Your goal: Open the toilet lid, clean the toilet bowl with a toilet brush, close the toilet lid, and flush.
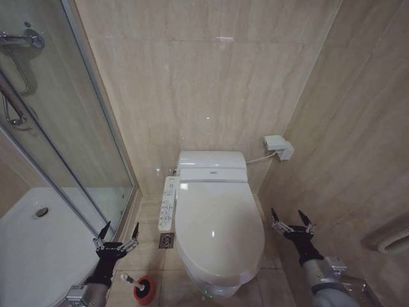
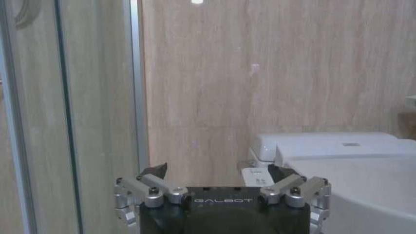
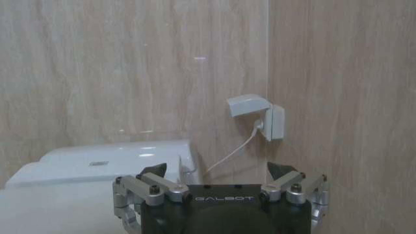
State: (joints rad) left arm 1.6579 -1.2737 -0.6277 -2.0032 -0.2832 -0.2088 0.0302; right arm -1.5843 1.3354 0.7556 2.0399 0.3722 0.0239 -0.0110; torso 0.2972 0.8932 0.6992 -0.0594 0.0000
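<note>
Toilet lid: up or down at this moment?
Down. The toilet lid lies flat over the toilet bowl as one smooth white surface; no seat ring or water shows. Both open grippers, left gripper and right gripper, hang beside it, touching nothing.

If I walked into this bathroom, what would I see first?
The big white toilet in the middle, against the tan wall, with its lid shut. Two open robot grippers hang in the air beside it, the left gripper by the glass shower door and the right gripper by the side wall. On the floor under the left gripper sits a red holder with the toilet brush.
</note>
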